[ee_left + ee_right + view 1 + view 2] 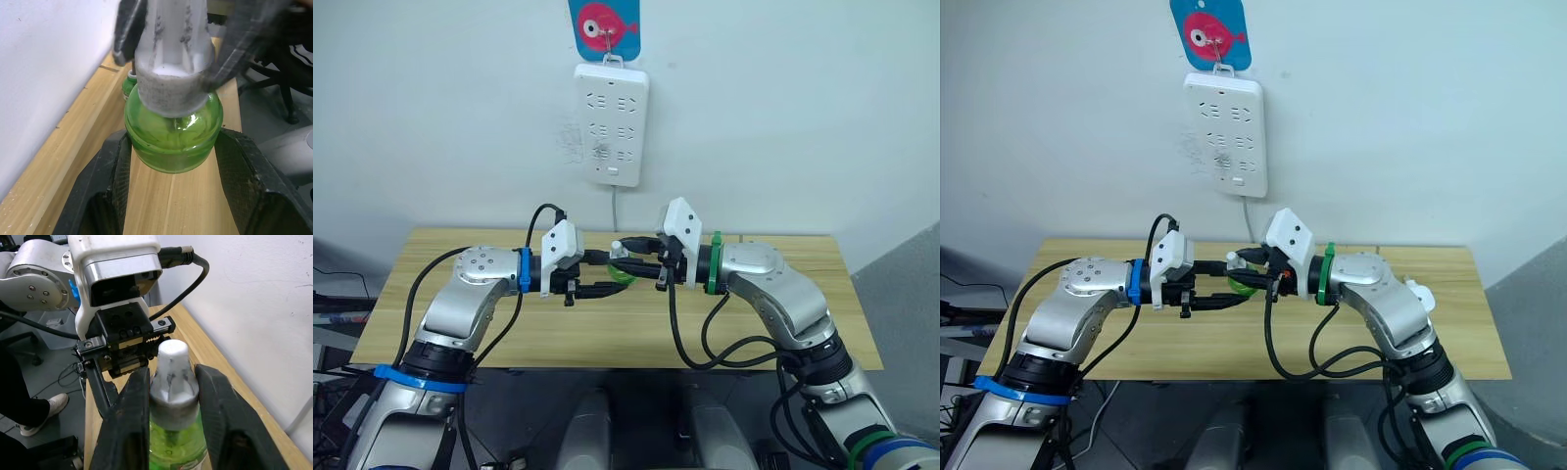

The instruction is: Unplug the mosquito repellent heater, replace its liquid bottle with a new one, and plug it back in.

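Observation:
A green liquid bottle (172, 134) with a white cap (172, 367) is held in the air over the wooden table (607, 338), between my two arms. My left gripper (610, 285) is shut on the bottle's round green body, one finger on each side. My right gripper (643, 258) comes in from the opposite side and is shut on the white cap, its fingers (131, 406) pressed against the neck. A small white rounded thing (1417, 291) lies on the table behind my right forearm; it may be the mosquito repellent heater, mostly hidden.
A white power strip (612, 122) hangs on the wall above the table's back edge, its sockets bare and its cord running down. A second green bottle (129, 84) stands on the table near the wall. A person's shoe (49, 406) shows on the floor.

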Controlling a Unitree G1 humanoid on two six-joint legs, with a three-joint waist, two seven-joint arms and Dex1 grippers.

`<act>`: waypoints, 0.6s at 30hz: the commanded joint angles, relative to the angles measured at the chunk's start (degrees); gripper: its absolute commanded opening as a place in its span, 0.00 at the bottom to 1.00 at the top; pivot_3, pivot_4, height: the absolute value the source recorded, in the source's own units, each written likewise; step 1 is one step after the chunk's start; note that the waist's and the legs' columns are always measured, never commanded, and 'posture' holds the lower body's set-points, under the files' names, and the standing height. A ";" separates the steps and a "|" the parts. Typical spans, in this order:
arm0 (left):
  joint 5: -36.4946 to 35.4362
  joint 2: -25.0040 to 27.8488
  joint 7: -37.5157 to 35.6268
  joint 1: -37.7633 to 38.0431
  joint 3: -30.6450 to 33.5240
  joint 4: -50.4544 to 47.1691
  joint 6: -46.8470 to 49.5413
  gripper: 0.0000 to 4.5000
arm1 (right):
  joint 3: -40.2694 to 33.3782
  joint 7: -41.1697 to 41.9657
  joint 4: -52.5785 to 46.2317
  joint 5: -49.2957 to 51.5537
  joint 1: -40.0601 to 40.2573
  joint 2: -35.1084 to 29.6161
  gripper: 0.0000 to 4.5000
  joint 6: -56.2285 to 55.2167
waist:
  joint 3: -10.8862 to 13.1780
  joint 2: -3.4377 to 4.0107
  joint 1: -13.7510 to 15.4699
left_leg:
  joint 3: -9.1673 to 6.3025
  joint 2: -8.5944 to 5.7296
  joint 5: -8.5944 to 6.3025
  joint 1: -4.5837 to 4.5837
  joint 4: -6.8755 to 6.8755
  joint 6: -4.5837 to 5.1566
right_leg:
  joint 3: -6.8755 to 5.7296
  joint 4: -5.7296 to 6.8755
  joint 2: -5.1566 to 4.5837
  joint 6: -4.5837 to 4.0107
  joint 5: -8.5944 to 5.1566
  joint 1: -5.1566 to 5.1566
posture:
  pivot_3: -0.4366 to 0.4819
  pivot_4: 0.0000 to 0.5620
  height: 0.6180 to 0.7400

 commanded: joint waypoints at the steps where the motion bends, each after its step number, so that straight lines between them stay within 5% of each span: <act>1: -0.37 0.34 -0.57 0.30 0.66 -1.96 -0.32 0.49 | 0.40 3.11 -1.37 2.27 -0.57 -0.42 0.22 -1.20 | 0.00 0.00 0.01 | 0.00 0.00 0.00 0.00 0.00 0.00 | -0.01 0.00 0.00 0.00 0.00 0.00 | 0.47 0.36 1.00; 6: -1.47 0.97 -3.11 2.14 -0.28 -5.99 0.12 0.49 | -0.52 14.29 -0.01 9.28 -3.72 -1.54 0.22 -1.31 | 0.00 0.00 0.13 | -0.01 -0.01 0.00 0.00 -0.01 0.01 | 0.00 0.00 0.00 0.00 0.00 0.01 | 0.52 0.36 1.00; 13: -5.72 5.33 -9.08 5.94 -1.15 -15.34 3.42 0.49 | 3.60 38.83 15.78 9.33 -13.86 -3.10 0.22 -11.64 | -0.02 -0.01 0.24 | -0.03 0.04 0.03 0.08 -0.04 0.05 | -0.09 0.00 0.05 -0.03 0.02 0.08 | 0.60 0.36 1.00; 18: -5.70 6.86 -9.15 8.16 -0.33 -17.56 3.63 0.49 | 3.83 41.41 18.66 8.64 -14.49 -2.02 0.22 -14.23 | -0.02 -0.01 0.87 | -0.07 0.02 0.03 0.07 -0.04 0.05 | -0.08 0.02 0.05 -0.04 0.02 0.08 | 0.63 0.36 1.00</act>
